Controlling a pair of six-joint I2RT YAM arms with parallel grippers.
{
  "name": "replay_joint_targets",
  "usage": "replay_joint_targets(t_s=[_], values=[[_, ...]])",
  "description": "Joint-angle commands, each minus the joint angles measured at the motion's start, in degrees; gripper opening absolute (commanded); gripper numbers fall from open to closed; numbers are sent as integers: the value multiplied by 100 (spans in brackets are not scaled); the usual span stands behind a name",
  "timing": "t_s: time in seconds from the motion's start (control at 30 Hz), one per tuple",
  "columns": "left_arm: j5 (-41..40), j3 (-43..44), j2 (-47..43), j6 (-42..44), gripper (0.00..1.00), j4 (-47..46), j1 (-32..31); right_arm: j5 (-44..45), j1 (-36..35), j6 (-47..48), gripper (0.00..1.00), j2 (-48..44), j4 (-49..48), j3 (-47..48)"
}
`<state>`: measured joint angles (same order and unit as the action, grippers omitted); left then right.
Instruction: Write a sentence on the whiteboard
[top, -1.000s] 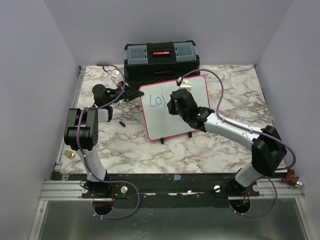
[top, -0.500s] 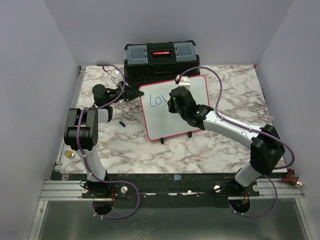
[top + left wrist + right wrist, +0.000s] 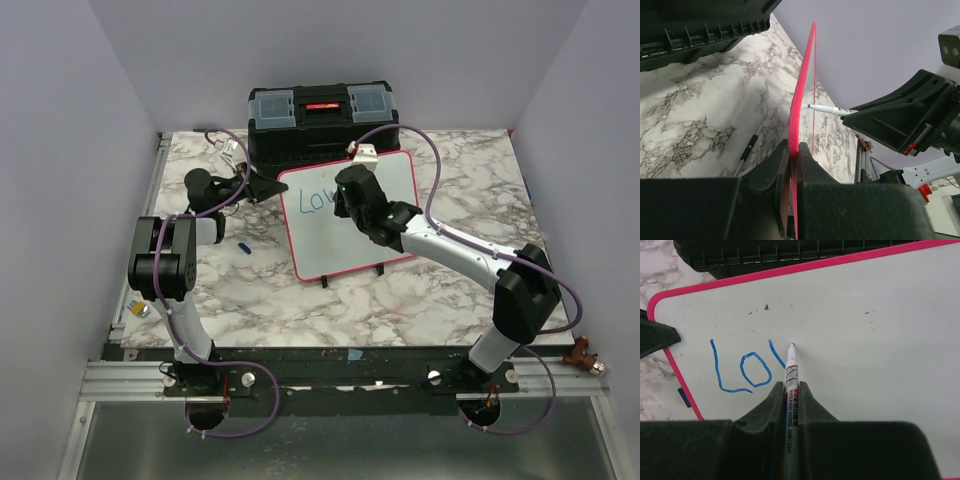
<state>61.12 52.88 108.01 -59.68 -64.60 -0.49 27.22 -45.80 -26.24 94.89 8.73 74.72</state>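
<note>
On the marble table (image 3: 450,290), the sentence (image 3: 742,369) has grown past "Lo"; right gripper (image 3: 790,387) pinches marker (image 3: 791,370), left gripper (image 3: 793,150) pinches whiteboard (image 3: 880,340).

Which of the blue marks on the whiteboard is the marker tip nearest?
The rightmost: a short slanted stroke running under the marker. The L and the closed o sit further left, clear of it.

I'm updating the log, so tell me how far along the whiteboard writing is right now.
Done: the sentence so far reads "Lo" in blue on the whiteboard. In hand: the right gripper holds the marker with its tip at the board, partway into a third letter, while the left gripper clamps the board's pink edge. Left: all the remaining words.
</note>
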Motion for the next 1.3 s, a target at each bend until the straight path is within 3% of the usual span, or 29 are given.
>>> replay_joint_targets(t_s=[0.0,0.33,0.8,1.27], values=[[227,-24,-251,273,0,-618,-4,383,9,128,1,242,198,298],[220,-14,-218,246,0,-643,-4,438,6,282,1,115,264,676],[242,-15,-245,255,0,-617,-3,128,18,-27,1,-872,-179,-281],[233,-41,-287,229,0,-653,-3,-4,142,-208,1,-738,-196,-568]])
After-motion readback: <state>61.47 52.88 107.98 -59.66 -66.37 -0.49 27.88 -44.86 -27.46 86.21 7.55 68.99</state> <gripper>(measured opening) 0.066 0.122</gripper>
